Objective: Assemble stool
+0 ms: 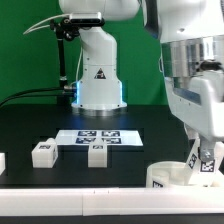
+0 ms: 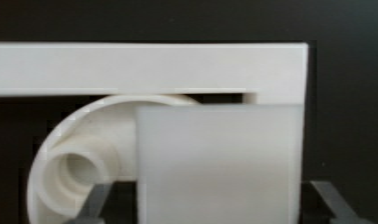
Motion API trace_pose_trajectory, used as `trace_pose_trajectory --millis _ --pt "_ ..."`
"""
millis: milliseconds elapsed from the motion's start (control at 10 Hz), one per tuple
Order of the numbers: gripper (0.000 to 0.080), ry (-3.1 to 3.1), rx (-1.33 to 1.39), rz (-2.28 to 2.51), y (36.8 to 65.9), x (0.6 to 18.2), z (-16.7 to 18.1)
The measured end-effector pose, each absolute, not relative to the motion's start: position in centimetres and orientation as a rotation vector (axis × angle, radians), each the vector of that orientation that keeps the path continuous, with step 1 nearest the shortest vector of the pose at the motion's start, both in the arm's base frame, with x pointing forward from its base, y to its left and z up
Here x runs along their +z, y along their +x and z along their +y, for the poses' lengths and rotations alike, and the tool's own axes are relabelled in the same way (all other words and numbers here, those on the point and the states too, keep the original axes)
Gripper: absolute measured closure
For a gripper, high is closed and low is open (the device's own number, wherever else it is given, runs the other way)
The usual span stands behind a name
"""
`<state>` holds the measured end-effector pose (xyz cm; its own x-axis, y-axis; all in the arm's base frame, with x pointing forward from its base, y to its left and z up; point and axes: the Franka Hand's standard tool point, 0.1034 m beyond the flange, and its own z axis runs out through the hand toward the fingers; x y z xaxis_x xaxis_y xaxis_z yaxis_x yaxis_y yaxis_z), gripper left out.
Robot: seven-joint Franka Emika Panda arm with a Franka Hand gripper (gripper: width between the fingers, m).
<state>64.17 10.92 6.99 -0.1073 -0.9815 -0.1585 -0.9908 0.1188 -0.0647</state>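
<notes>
**Item 1, gripper** point(image 2: 216, 203): the two dark fingers point(image 2: 102, 200) are sitting on opposite sides of a white block and pinching it between them. In the exterior view the gripper is hanging low over the black table point(image 1: 60, 180), at the exterior view's right.

**Item 2, held leg** point(image 2: 221, 150): a plain white rectangular block is standing upright in the grip. In the exterior view its black-and-white tag is facing the camera. It is hanging over the near part of the seat; whether the two are touching cannot be told.

**Item 3, seat** point(image 1: 172, 176): a thick round white disc is lying flat on the table directly below the gripper. In the wrist view one round socket point(image 2: 76, 165) is showing beside the held leg.

**Item 4, white bar** point(image 2: 150, 70): this is running just past the seat and turning a corner there.

**Item 5, left loose leg** point(image 1: 43, 152) **and right loose leg** point(image 1: 97, 152): both are lying on the table well apart from the seat, toward the exterior view's left.

**Item 6, marker board** point(image 1: 100, 137): this is lying flat just behind the right loose leg.

**Item 7, arm base** point(image 1: 97, 80): this is standing at the far edge, against the green backdrop
</notes>
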Motion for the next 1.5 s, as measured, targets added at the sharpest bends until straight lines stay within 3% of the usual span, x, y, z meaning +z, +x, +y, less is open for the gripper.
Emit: trace_pose_trajectory --millis 300,700,800,900,1200,1500 --pt "0.0458 -1.438 0.112 2.523 64.6 7.0 11.8" --pt "0.0458 -1.438 0.078 2.472 64.5 7.0 12.1" --pt "0.0287 -1.526 0.077 2.429 64.4 7.0 12.4" --pt "0.0179 -1.69 0.107 2.333 64.2 7.2 13.1" --pt "0.0154 -2.229 0.114 1.81 64.4 9.7 13.8" --pt "0.015 -2.414 0.08 1.547 64.4 9.8 13.8"
